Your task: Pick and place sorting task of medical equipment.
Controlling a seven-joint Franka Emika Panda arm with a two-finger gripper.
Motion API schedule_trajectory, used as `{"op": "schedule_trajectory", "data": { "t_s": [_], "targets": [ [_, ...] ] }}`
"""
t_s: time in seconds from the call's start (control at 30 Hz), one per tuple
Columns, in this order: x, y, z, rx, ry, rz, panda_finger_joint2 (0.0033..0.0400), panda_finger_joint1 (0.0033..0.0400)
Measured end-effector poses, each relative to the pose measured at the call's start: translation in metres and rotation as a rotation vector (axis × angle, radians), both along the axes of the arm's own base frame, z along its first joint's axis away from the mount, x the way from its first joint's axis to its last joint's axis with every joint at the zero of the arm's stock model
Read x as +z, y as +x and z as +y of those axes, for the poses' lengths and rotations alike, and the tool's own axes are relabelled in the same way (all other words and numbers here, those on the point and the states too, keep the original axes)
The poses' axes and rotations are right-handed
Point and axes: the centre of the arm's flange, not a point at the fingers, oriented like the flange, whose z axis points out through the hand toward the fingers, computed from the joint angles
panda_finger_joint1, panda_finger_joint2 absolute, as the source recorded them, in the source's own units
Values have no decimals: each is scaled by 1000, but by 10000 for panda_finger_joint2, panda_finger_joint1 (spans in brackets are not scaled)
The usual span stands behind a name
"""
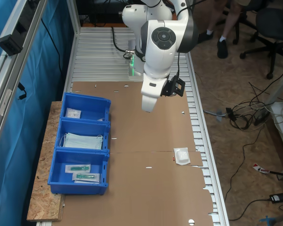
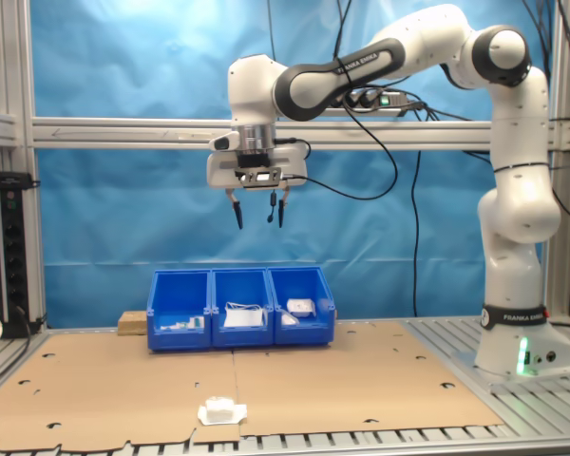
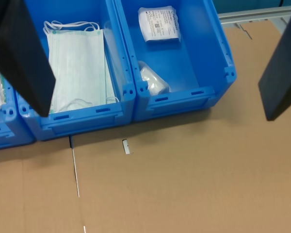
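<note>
Near the tabletop's front edge, well apart from the blue bins (image 1: 80,150), lies the white packet (image 1: 182,156) in its clear wrapper: judged light, soft, slippery and crushable, best pinched across its flat middle from above. High overhead hangs the pincer (image 2: 257,211), jaws spread, holding nothing.

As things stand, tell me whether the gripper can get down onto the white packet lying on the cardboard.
Probably yes. The gripper hangs open, high above the table, and the white packet lies alone on bare cardboard, apart from the blue bins; nothing stands over it.
</note>
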Motion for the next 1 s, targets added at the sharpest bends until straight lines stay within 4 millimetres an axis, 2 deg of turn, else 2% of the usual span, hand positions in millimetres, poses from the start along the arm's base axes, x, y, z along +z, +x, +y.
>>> {"op": "schedule_trajectory", "data": {
  "t_s": [0.37,0.57,0.73,1.0],
  "targets": [
    [0,0,1,2,0,0,400,400],
    [-4,1,12,22,1,7,400,400],
    [-14,3,22,41,4,24,400,400],
    [-46,12,36,69,16,59,400,400]
  ]
}}
